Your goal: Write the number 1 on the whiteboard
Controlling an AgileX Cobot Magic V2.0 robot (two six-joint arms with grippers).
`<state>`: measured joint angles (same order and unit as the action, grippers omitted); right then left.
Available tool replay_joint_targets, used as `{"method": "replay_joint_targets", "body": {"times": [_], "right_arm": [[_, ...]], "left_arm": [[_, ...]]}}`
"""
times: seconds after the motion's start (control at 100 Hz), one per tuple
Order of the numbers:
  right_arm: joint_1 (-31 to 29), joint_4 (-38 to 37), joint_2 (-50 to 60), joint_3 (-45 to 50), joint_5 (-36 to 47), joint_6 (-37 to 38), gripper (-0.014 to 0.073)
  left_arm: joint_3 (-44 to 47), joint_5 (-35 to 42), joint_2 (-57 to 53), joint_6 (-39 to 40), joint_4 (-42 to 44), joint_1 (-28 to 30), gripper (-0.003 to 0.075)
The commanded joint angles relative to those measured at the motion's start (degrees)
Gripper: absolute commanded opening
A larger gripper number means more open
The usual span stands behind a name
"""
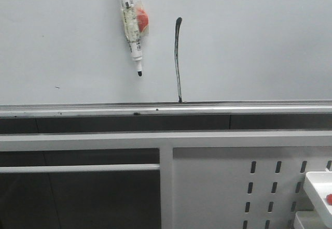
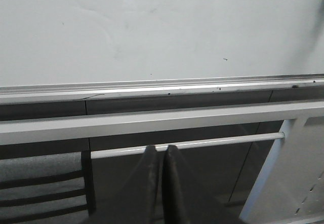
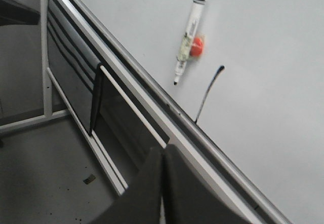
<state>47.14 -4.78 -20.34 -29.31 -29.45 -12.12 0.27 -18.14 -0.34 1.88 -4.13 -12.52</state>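
The whiteboard [image 1: 249, 47] fills the upper front view, with a silver rail [image 1: 166, 108] along its lower edge. The number 1 [image 1: 177, 58] is a thin black near-vertical stroke with a blob on top; it also shows in the right wrist view as the number 1 [image 3: 207, 93]. A white marker [image 1: 130, 27] hangs on the board by a red magnet, tip down, to the left of the stroke. My left gripper [image 2: 161, 148] is shut and empty, well below the board. My right gripper [image 3: 163, 150] is shut and empty, away from the marker [image 3: 188, 39]. Neither gripper shows in the front view.
Below the rail runs a white metal frame [image 1: 166, 140] with a horizontal bar [image 1: 78, 168]. A white perforated panel [image 1: 249, 187] stands at the lower right, with a white tray corner [image 1: 319, 185] holding something red. A grey floor [image 3: 45, 173] lies under the frame.
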Motion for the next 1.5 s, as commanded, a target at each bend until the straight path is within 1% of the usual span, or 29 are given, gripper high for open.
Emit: {"method": "replay_joint_targets", "body": {"times": [0.0,0.04,0.09,0.17,0.23,0.34,0.5,0.61,0.77,1.49], "right_arm": [[-3.53,-4.3,-0.41,1.7,8.55,8.73,-0.005],[-6.49,-6.46,-0.26,4.15,11.33,13.64,-0.005],[-10.22,-7.37,0.4,7.2,14.77,16.76,-0.005],[-16.11,-7.37,2.74,12.41,19.11,17.17,-0.005],[-20.22,-7.37,5.22,15.74,20.58,17.17,-0.005],[-25.72,-7.15,11.74,21.2,19.07,17.17,-0.005],[-30.35,-5.16,20.92,24.73,11.99,17.17,-0.005],[-31.93,-4.75,21.83,26.24,10.18,17.17,-0.005],[-32.77,-3.11,21.83,30.73,11.66,17.17,-0.005],[-32.77,-3.11,22.05,30.49,11.67,17.17,-0.005]], "left_arm": [[1.91,4.1,-1.21,0.43,-0.21,0.15,-0.002],[1.91,4.1,-1.21,0.43,-0.21,0.15,-0.002],[1.91,4.1,-1.21,0.43,-0.21,0.15,-0.002],[1.91,4.1,-1.21,0.43,-0.21,0.15,-0.002],[1.91,4.1,-1.21,0.43,-0.21,0.15,-0.002],[1.91,4.1,-1.21,0.43,-0.21,0.15,-0.002],[1.91,4.1,-1.21,0.43,-0.21,0.15,-0.002],[1.91,4.1,-1.21,0.43,-0.21,0.15,-0.002],[1.91,4.1,-1.21,0.43,-0.21,0.15,-0.002],[1.91,4.1,-1.21,0.43,-0.21,0.15,-0.002]]}}
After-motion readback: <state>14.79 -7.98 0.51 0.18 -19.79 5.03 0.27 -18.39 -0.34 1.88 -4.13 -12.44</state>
